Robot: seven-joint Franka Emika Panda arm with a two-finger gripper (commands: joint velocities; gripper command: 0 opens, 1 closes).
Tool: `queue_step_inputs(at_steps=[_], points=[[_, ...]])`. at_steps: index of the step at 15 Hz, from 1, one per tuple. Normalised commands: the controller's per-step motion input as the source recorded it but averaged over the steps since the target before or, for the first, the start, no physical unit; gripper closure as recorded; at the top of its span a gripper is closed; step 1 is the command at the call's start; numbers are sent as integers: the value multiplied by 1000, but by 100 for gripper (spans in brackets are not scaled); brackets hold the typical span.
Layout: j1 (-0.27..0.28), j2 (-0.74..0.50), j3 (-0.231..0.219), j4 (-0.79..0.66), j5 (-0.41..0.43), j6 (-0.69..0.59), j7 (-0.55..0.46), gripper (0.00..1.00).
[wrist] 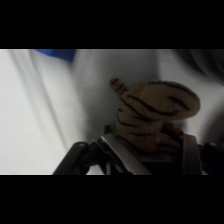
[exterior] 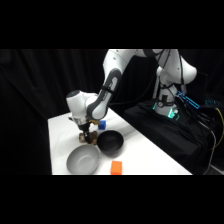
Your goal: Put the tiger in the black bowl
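The tiger (wrist: 150, 117), tan with dark stripes, fills the middle of the wrist view, and my gripper (wrist: 150, 150) is closing on it from both sides. In the side view the gripper (exterior: 89, 138) hangs low over the table, just left of the black bowl (exterior: 110, 141) and just behind the far rim of the grey bowl (exterior: 83, 160). The tiger (exterior: 90, 139) shows there only as a small brown lump at the gripper's tip. A dark curved edge at the wrist view's upper right may be the black bowl (wrist: 205, 60).
A blue cube (exterior: 102, 124) sits behind the gripper, seen as a blue patch (wrist: 57, 53) at the wrist view's top. An orange block (exterior: 117, 167) lies near the table's front edge, right of the grey bowl. Black equipment stands to the table's right.
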Motion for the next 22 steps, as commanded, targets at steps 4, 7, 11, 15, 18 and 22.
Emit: queue_step_inputs(at_steps=[4,7,11,15,18,22], points=[[-8,20,-13,150,75,18,8,75],[-16,-91,-18,66,71,-61,-2,98],[-22,-194,1,27,83,-210,-16,95],[41,-530,-24,-222,20,-372,-15,94],[103,-712,-51,-457,-77,-328,-2,94],[98,-657,-23,-592,-103,-139,-13,94]])
